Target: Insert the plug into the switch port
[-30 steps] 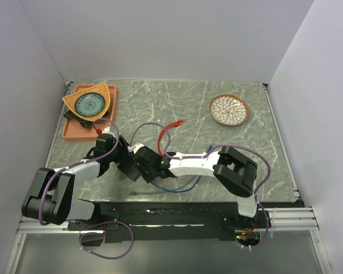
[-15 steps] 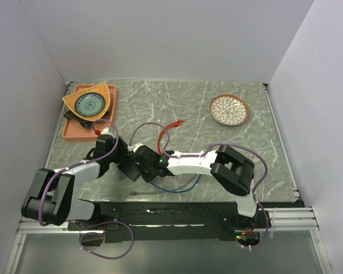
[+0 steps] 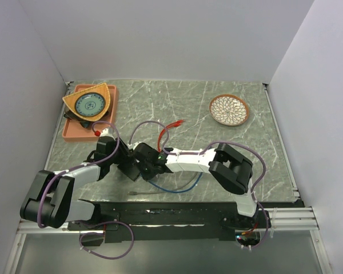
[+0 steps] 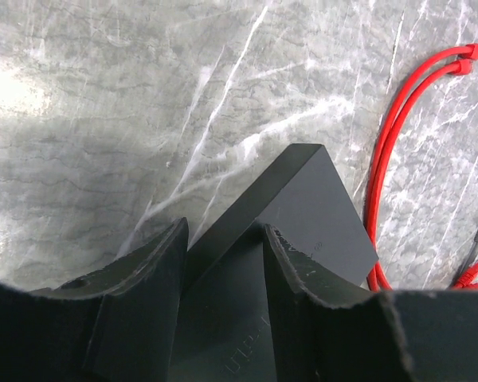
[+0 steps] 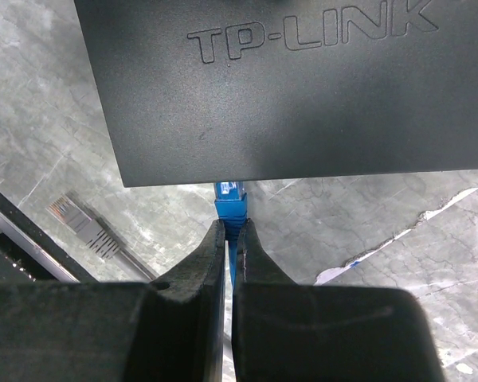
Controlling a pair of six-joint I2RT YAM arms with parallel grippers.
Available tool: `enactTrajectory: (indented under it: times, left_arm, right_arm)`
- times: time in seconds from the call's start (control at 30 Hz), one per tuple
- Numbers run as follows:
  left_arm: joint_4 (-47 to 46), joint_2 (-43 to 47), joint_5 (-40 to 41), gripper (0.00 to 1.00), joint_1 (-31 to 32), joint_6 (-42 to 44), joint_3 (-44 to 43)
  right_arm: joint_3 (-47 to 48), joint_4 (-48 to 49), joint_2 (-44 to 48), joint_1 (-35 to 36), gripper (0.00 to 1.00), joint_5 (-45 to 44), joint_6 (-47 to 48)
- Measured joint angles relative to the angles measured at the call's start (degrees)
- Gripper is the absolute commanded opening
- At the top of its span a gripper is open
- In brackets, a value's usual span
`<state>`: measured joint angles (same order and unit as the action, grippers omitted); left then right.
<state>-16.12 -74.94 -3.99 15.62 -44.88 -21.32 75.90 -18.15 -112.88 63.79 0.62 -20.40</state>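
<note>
Right wrist view hides the switch port itself. Only the flat top of the black switch box (image 5: pixel 287 87) shows, with raised TP-LINK lettering, and its near edge faces away from the lens. The blue plug (image 5: pixel 230 199) has its tip right at that edge; whether it has entered a socket cannot be told.

In the top external view both wrists cover most of the box (image 3: pixel 130 169), which sits near the table's front left area. The left wrist view cuts the box off at the bottom of the frame.

The marble table (image 3: pixel 246 154) has open room to the right and behind the box. A red cable (image 4: pixel 398 119) runs just beside the box's far corner. A grey plug (image 5: pixel 80 219) lies on the table to one side of the blue plug, apart from it. A blue cable (image 3: pixel 183 187) loops near the front edge. An orange tray (image 3: pixel 71 132) and a patterned dish (image 3: pixel 229 109) stand well apart at the back.

The right gripper (image 5: pixel 230 231) is pinched tight on the blue plug. The left gripper (image 4: pixel 223 235) has its 2 fingers (image 4: pixel 155 270) partly spread astride the box's end; whether they clamp it cannot be told.
</note>
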Motion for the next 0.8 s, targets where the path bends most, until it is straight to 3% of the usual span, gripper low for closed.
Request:
enactTrajectory:
  times: [0.37,0.63,0.8]
  left_arm:
    - [-4.5,0.1,0.4,0.48,1.2,-1.5,0.6]
    - [-4.3,1.9,-1.4,0.56,2.8,-5.8,0.6]
    - [-3.8,1.8,-0.8,0.65,2.8,-7.1,0.1]
  right_arm:
    - [2.1,-0.1,-1.7,-0.1,0.0,1.0,-1.5]
    - [2.8,5.0,-2.5,-0.5,0.0,0.5,-2.1]
    - [2.1,6.3,-2.2,-0.6,0.27,-1.0,-2.3]
